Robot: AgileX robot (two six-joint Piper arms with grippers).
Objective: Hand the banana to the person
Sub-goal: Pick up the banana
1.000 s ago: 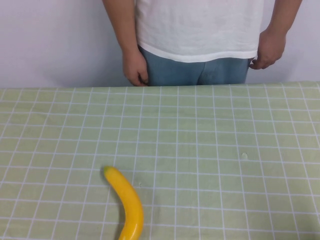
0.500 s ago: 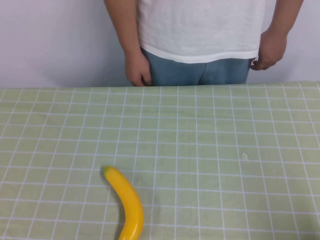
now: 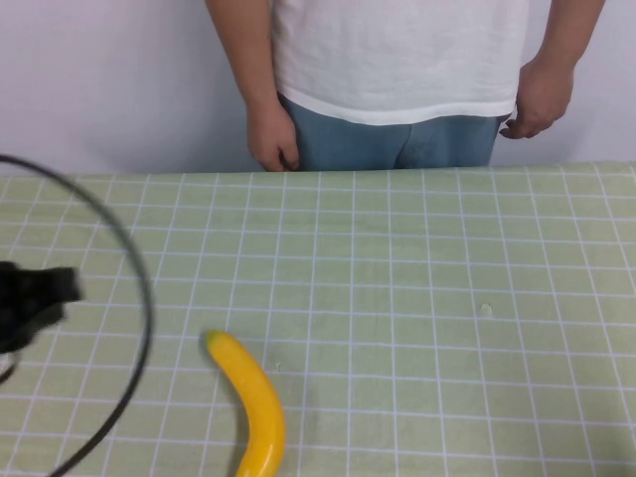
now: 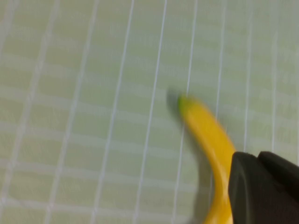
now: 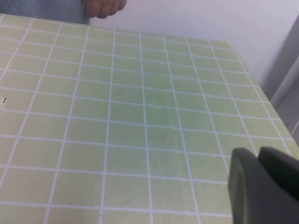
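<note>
The banana, bright yellow with a greenish tip, lies on the green checked tablecloth at the front left, its lower end cut off by the picture's edge. It also shows in the left wrist view. The person, in a white T-shirt and blue jeans, stands behind the far table edge with both hands down at the sides. My left gripper hovers at the left edge, left of the banana and apart from it; in the left wrist view its fingers sit together, holding nothing. My right gripper is shut and empty over the right side of the table, out of the high view.
A black cable loops from the left arm over the table's left side. The tablecloth lies bare through the middle and right. The right table edge and a wall show in the right wrist view.
My left arm and its cable have come into the high view from the left. The banana has not moved. The person stands about as before.
</note>
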